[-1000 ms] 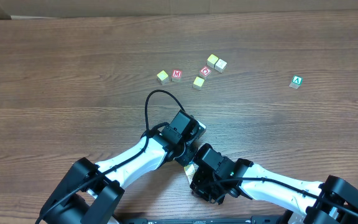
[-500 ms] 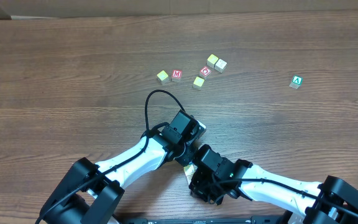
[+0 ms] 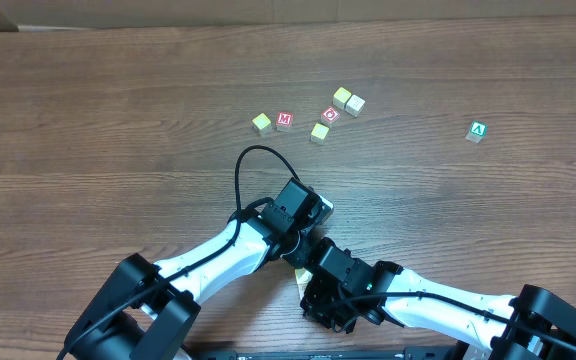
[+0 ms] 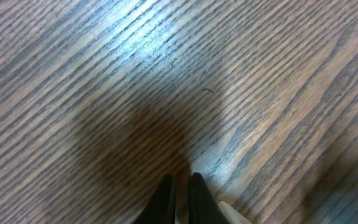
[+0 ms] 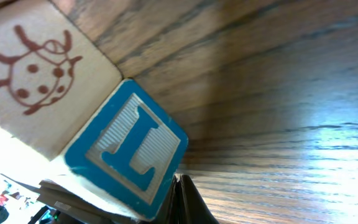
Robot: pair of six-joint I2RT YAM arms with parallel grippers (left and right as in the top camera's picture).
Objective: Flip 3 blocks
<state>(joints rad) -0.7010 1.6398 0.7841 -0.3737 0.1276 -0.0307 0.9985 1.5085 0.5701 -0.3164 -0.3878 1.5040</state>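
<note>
Overhead, four pale blocks [image 3: 319,132] cluster with the red M cube [image 3: 284,120] and O cube [image 3: 331,114] toward 12 o'clock on the table [image 3: 88,120]. The A block [image 3: 478,130] lies apart at 2 o'clock. At 6 o'clock both claws are pinched together, gripping nothing: the left gripper [image 4: 180,186] is over bare wood, and the right gripper [image 5: 180,190] has the L block [image 5: 129,149] just beside it at 10 o'clock.

Open wood across the left half of the table [image 3: 88,100], and between the centre cluster and the A block [image 3: 478,130]. Obstacles: four blocks [image 3: 320,132], M cube [image 3: 284,120], O cube [image 3: 330,114]. The left arm [image 3: 228,245] and right arm [image 3: 438,300] meet near the front edge.
</note>
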